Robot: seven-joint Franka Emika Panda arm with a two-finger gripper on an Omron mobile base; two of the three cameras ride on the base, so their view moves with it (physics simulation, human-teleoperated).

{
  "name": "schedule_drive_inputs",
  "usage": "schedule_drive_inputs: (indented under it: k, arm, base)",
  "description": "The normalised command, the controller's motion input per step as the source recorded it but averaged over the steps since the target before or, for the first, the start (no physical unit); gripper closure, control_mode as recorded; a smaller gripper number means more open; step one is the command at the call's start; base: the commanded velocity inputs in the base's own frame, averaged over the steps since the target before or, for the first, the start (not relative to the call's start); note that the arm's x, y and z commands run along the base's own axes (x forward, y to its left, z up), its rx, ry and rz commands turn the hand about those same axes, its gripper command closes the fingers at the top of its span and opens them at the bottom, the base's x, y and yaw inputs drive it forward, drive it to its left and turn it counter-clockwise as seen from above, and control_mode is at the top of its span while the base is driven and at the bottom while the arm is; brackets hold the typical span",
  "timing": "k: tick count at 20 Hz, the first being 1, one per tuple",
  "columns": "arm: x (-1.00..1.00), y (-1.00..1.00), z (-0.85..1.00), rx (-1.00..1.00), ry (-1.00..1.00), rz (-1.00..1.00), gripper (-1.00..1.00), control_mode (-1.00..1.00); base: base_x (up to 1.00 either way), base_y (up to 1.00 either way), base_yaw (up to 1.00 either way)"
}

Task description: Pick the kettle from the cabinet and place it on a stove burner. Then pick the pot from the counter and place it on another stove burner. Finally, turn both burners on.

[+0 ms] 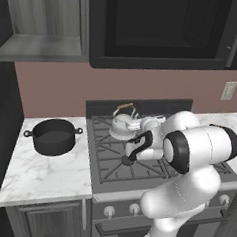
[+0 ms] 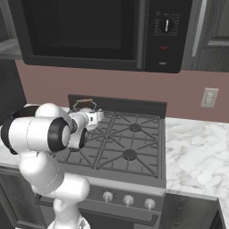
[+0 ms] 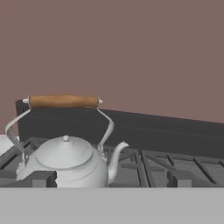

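The black microwave (image 1: 162, 28) hangs over the range, its top and right side cut off in the left base view. Left of it the cabinet (image 1: 44, 22) stands open, its pale grey shelf bare, its upper part out of frame. On the stove burners' (image 2: 129, 154) black grates, the kettle (image 1: 124, 123) sits upright at the back left, spout toward the range's middle; the arm's white forearm covers part of it in both base views. The pot (image 1: 53, 136) rests on the counter (image 1: 46, 173) left of the range, apart from the kettle. The gripper (image 1: 149, 123) sits just beside the kettle, its fingers spread wide, so I can tell it stands open.
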Motion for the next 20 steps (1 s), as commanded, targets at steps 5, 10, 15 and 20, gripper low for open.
schedule_drive_inputs:
  k: [5,10,15,20]
  arm:
    - [-0.44,0.00,0.03,0.00,0.02,-0.02,-1.00,-1.00]
    - [-0.42,0.01,0.25,0.00,0.10,-0.05,-1.00,-1.00]
    - [-0.34,0.11,0.37,0.00,0.15,-0.07,-1.00,-1.00]
    - [-0.30,0.12,0.38,0.00,0.18,-0.09,-1.00,-1.00]
  base:
    - [0.00,0.00,0.00]
    - [0.00,0.00,0.00]
    - [0.00,0.00,0.00]
    - [0.00,0.00,0.00]
